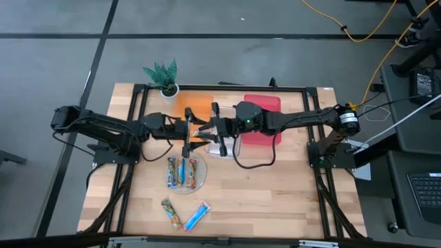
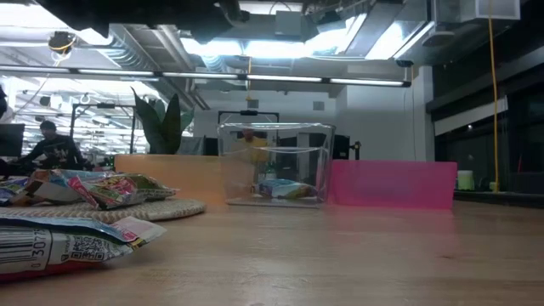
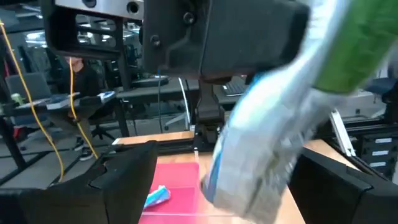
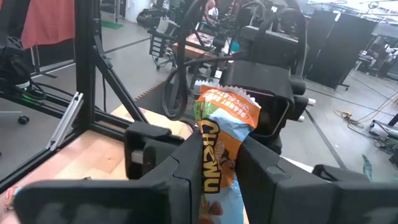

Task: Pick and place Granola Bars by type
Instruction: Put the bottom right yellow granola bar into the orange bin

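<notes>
High view shows you both arms meeting over the middle of the surface (image 1: 275, 200), where the right gripper (image 1: 209, 129) has its jaws closed on a tan granola bar (image 4: 217, 155), and the left gripper (image 1: 195, 129) stands just beside it with its jaws wide open and holding nothing. You see more granola bars (image 1: 183, 172) on the round clear plate (image 1: 202, 180). Two other bars (image 1: 186, 215) lie near the front edge, and one blue bar (image 2: 285, 190) is inside the clear box (image 2: 276, 164).

High view looks straight down on the whole table (image 1: 275, 200), low view sits at tabletop level facing the room, both wrist views sit close behind their fingers; all share the table's middle.
</notes>
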